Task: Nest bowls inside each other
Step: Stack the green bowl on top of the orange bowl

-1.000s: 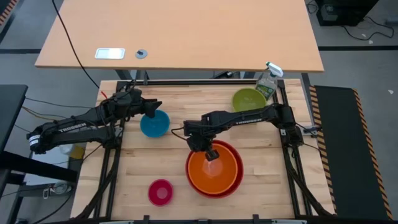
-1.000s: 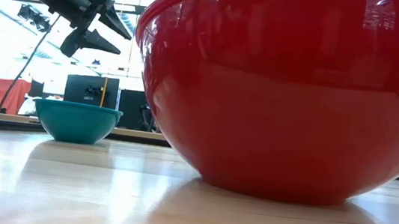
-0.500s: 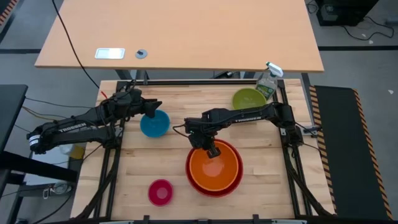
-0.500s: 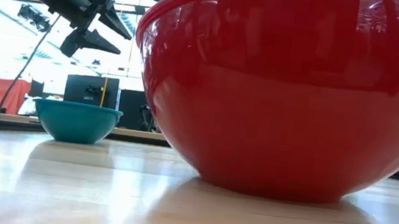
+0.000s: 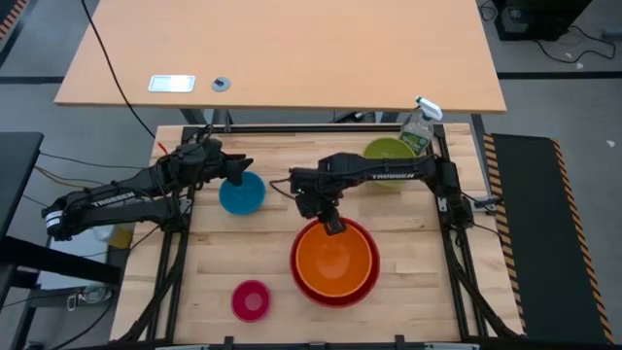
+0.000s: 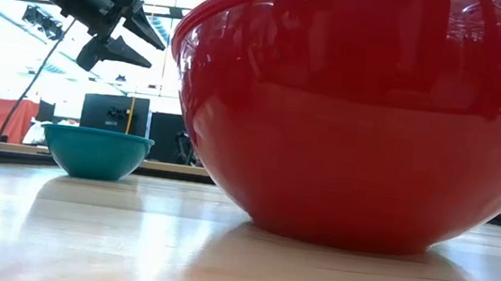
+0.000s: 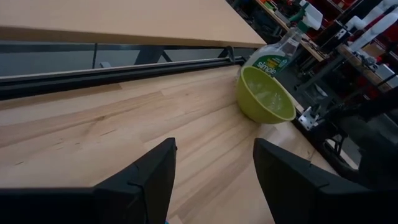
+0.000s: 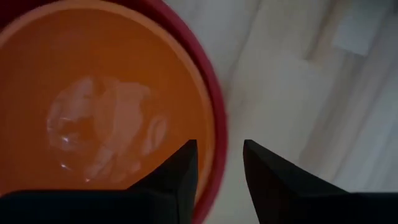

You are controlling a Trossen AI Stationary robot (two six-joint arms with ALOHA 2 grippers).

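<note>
The orange bowl sits nested inside the large red bowl at the table's near middle. My right gripper hangs open just above their far rim, and in its wrist view the fingers stand over the red rim without touching. The blue bowl rests left of centre. My left gripper is held open above its far-left edge. The pink bowl sits at the near left. The olive-green bowl stands at the far right, partly behind my right arm.
A clear spray bottle stands at the far right corner beside the green bowl. In the low view the red bowl fills most of the picture, with the blue bowl behind it. Bare wood lies between the bowls.
My right gripper has come up off the orange bowl's far side and drawn back toward the table's far edge. The orange bowl stays seated in the red one, and the red bowl has shifted slightly on the table.
</note>
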